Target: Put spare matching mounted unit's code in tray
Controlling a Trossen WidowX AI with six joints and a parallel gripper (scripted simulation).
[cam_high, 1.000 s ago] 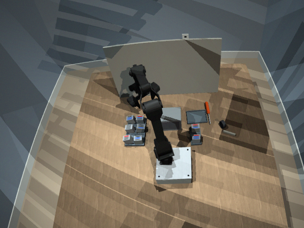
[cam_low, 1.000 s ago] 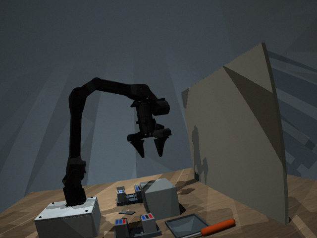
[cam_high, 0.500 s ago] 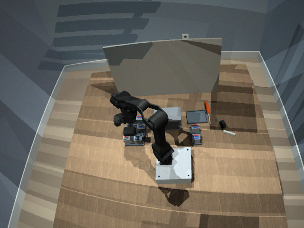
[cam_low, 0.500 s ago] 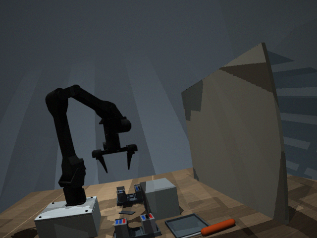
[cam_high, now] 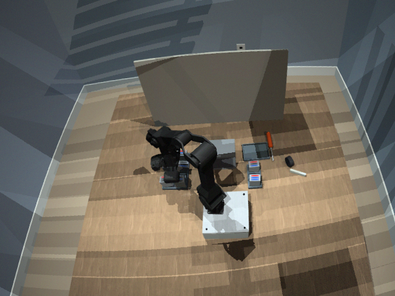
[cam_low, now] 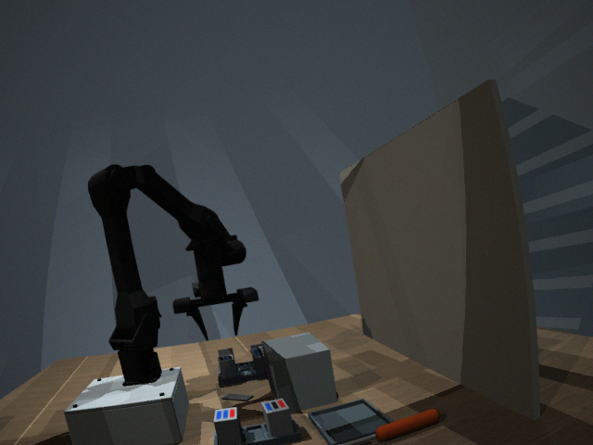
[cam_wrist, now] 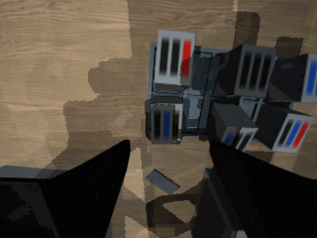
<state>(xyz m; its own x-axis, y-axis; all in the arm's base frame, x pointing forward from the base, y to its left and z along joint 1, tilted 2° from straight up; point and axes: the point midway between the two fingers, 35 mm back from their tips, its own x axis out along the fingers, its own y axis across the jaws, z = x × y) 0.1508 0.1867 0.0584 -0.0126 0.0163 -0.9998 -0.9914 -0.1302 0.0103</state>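
— where does the arm's pedestal (cam_high: 237, 229) sit?

— toward the near side of the table (cam_high: 127, 248). behind it stands the mounted unit (cam_high: 227, 148), and behind that the upright panel (cam_high: 210, 89).

— and the spares?

— one rack (cam_high: 165, 186) lies left of the pedestal, under the gripper (cam_low: 218, 325), which hangs above it without touching. a smaller rack (cam_high: 255, 185) with two spares (cam_high: 254, 179) is right of the unit.

— the tray (cam_high: 255, 151)?

— just behind that smaller rack, with a screwdriver (cam_high: 270, 141) along its right edge. further right lie a small roll (cam_high: 289, 161) and a stick (cam_high: 297, 172).

— anything by the left rack?

— a flat plate (cam_wrist: 162, 181) beside it, on the table, i think.
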